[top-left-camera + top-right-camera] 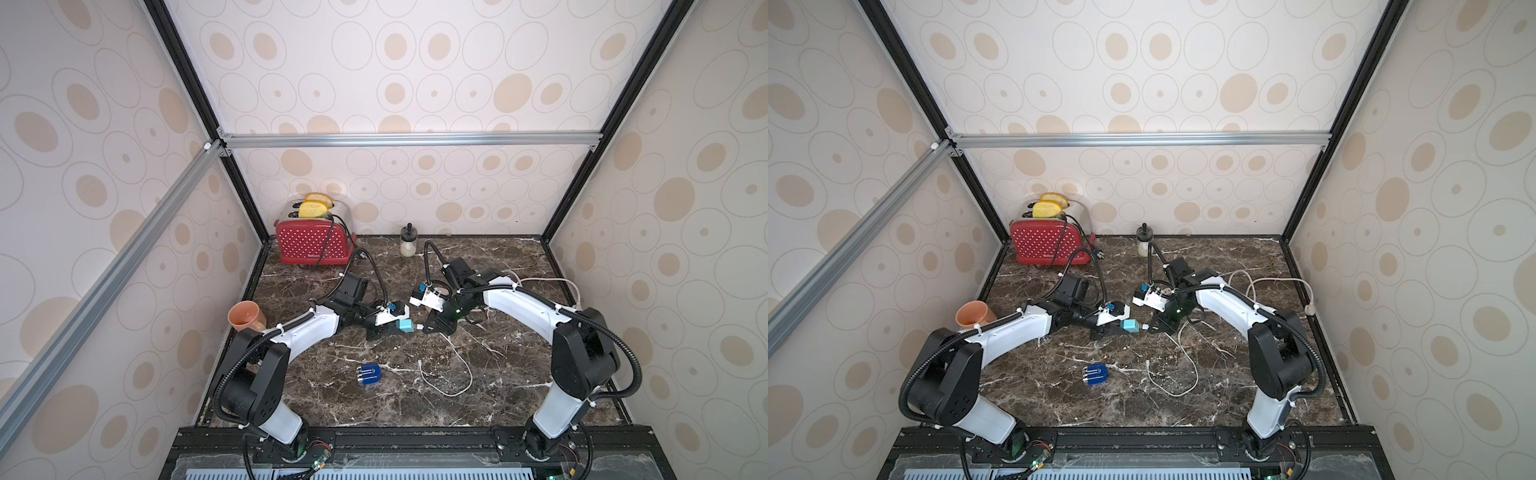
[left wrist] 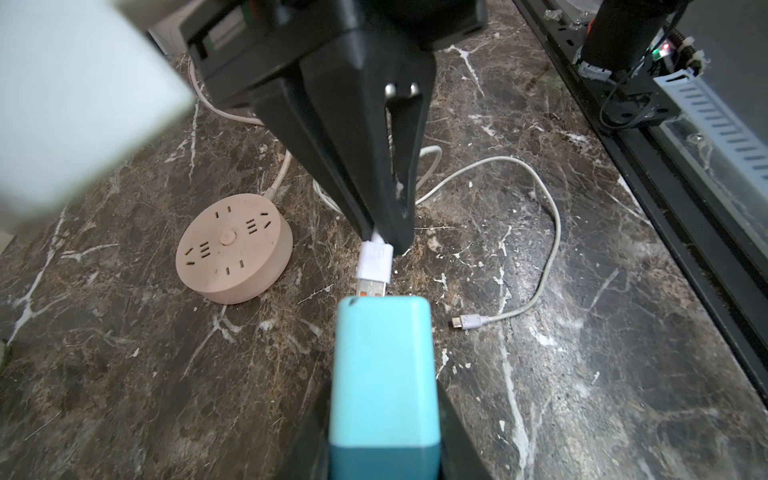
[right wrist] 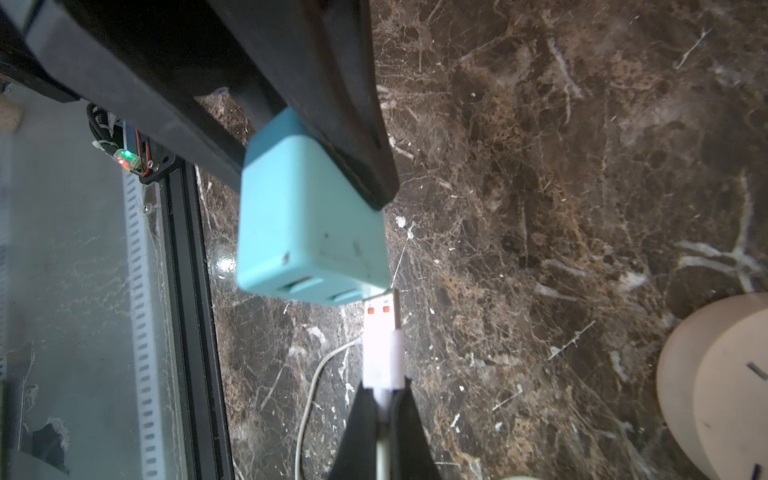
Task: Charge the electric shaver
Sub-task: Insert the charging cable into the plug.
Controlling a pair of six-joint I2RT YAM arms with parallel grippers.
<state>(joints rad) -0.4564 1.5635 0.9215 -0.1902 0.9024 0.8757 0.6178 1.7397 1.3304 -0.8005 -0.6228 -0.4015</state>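
The electric shaver [image 1: 369,375] [image 1: 1095,375], dark blue with silver stripes, lies alone on the marble near the front, apart from both arms. Mid-table, my left gripper [image 1: 398,327] [image 2: 384,415] is shut on a teal cube adapter [image 1: 406,326] [image 1: 1130,325] [image 2: 384,365] [image 3: 309,232]. Facing it, my right gripper [image 1: 426,328] [image 3: 382,392] is shut on the white USB plug [image 2: 374,264] [image 3: 382,345] of a white cable [image 1: 455,374]. The plug's metal tip meets the adapter's port face beside one port; whether it is inside I cannot tell.
A round pink power strip [image 2: 234,247] [image 3: 723,386] lies beside the grippers under the right arm. The cable's small free end [image 2: 467,322] rests on the marble. A red toaster [image 1: 313,245], a small jar [image 1: 408,243] and an orange cup [image 1: 245,316] stand at the back and left.
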